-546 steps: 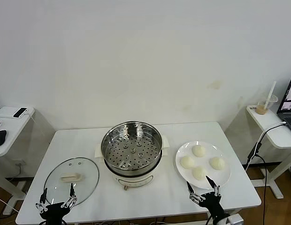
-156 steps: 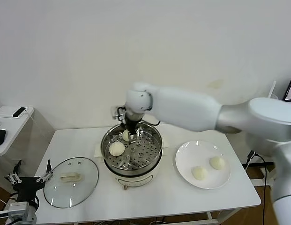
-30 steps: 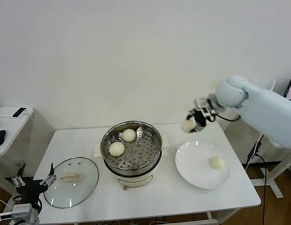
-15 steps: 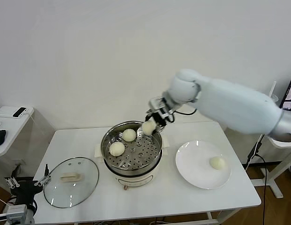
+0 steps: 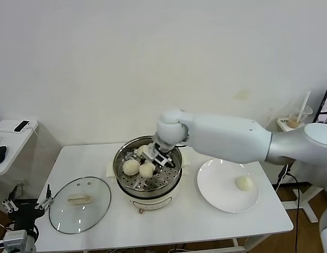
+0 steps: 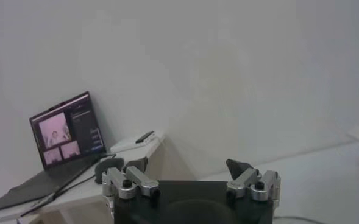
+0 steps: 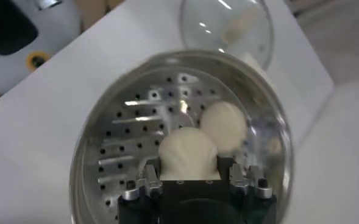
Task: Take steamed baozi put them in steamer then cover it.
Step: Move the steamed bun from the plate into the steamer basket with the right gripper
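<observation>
The steel steamer (image 5: 152, 196) stands mid-table. My right gripper (image 5: 151, 161) reaches into it, shut on a steamed baozi (image 5: 147, 169) held just above the perforated tray. Another baozi (image 5: 131, 167) lies on the tray beside it, close or touching. In the right wrist view the held baozi (image 7: 188, 149) fills the right gripper (image 7: 191, 171), its neighbour (image 7: 223, 125) lies beyond it, and the steamer tray (image 7: 130, 137) is underneath. One baozi (image 5: 244, 183) stays on the white plate (image 5: 218, 184). The glass cover (image 5: 80, 203) lies flat left of the steamer. My left gripper (image 5: 26, 204) (image 6: 173, 171) waits open off the table's front left corner.
A low side table (image 5: 8, 138) with a phone stands at the left. Another side table at the right carries a drink cup (image 5: 299, 119) and a laptop (image 5: 326, 108). The right arm spans the space above the steamer and the plate's back edge.
My right gripper carried the baozi from above the plate leftward and down into the steamer. The left gripper shifted slightly at the corner.
</observation>
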Action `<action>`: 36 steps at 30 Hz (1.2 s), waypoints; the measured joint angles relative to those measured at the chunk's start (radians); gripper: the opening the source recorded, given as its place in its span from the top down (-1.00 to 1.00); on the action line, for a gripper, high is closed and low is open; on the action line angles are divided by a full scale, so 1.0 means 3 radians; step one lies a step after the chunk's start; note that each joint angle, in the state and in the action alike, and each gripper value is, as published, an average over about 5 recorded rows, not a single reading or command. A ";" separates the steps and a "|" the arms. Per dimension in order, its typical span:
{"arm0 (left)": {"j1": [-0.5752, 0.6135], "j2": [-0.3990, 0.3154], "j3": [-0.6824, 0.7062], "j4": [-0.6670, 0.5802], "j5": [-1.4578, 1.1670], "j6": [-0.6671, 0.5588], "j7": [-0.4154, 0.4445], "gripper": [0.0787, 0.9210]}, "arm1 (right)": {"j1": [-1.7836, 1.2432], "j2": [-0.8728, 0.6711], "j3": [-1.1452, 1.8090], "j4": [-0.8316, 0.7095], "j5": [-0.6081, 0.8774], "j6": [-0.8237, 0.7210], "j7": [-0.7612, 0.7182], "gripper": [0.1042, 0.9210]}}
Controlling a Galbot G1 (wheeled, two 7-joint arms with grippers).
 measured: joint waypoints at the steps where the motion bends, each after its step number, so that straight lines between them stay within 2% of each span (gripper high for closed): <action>1: 0.0000 0.0000 -0.0003 0.0005 -0.0003 0.0000 0.0000 -0.77 | -0.0014 0.0020 -0.0016 -0.0003 -0.0039 0.0043 0.0009 -0.16; 12: -0.0005 0.0007 -0.0023 0.0021 -0.0023 0.0000 0.0000 -0.77 | -0.0076 0.0075 -0.0124 0.0049 -0.0387 0.0433 0.0029 -0.16; 26: -0.0001 0.0016 -0.0045 0.0026 -0.0036 0.0000 -0.0002 -0.77 | -0.0079 0.0051 -0.0170 0.0121 -0.0483 0.0626 -0.0006 -0.19; 29: -0.0006 0.0014 -0.0045 0.0026 -0.0037 0.0001 -0.0002 -0.77 | -0.0068 0.0048 -0.0170 0.0118 -0.0499 0.0661 -0.0001 -0.30; 36: -0.0003 0.0025 -0.0047 0.0019 -0.0040 0.0007 -0.0004 -0.77 | -0.0023 0.0018 -0.0159 0.0125 -0.0488 0.0714 0.0002 -0.72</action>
